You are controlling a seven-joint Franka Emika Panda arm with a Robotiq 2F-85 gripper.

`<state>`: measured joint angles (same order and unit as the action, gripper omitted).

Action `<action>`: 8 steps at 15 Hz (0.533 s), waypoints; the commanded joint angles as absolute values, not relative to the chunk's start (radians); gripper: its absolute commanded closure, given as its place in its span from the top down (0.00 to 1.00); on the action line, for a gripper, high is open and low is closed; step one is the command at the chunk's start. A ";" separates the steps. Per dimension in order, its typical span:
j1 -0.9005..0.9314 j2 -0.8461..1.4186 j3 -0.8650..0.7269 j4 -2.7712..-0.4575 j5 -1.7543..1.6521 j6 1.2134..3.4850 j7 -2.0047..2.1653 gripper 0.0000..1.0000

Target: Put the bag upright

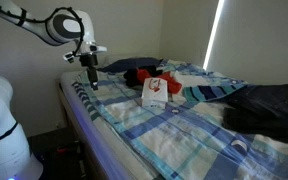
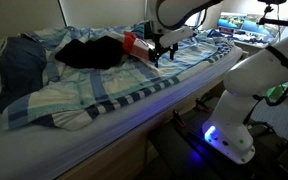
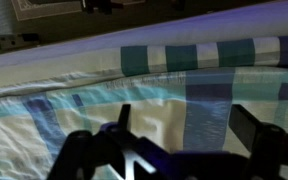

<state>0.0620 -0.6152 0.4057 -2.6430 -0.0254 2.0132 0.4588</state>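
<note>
The Robotiq gripper [image 3: 184, 130] hangs with its jaws spread wide and nothing between them. In the wrist view only the blue-and-white plaid bedspread [image 3: 204, 80] shows between the two dark fingers [image 3: 119, 128]. In both exterior views the gripper [image 1: 91, 76] [image 2: 162, 54] points down well above the mattress near the edge of the bed [image 1: 164, 135], at the end of the white Panda arm [image 1: 44, 22].

The bag [image 1: 156, 90], small and white with a red mark on its front, sits farther in on the bedspread, clearly apart from the gripper and touching nothing of it. Its printed face is turned toward the camera and it looks raised rather than flat. Whether it stands on its own or leans on the rumpled bedding behind it cannot be told at this size. A black bundle [image 2: 89, 52] lies beyond it, and a dark navy cloth [image 2: 19, 62] is heaped at the far end of the bed.

The gripper is free and off the bag, so this reads as a pause between grasps. If the bag is only leaning, the next move calls for crossing the bedspread to it, closing on its upper edge without crushing the paper, and settling its base on the soft, uneven cover, where it could tip again.
</note>
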 commanded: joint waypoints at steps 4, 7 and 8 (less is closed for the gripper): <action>0.078 -0.580 0.375 -2.621 -0.035 2.042 0.496 1.00; 0.063 -0.545 0.376 -2.604 -0.018 2.065 0.567 1.00; 0.057 -0.531 0.380 -2.598 -0.012 2.072 0.610 1.00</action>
<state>0.0679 -0.5902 0.3832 -2.6309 -0.0238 2.0469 0.5176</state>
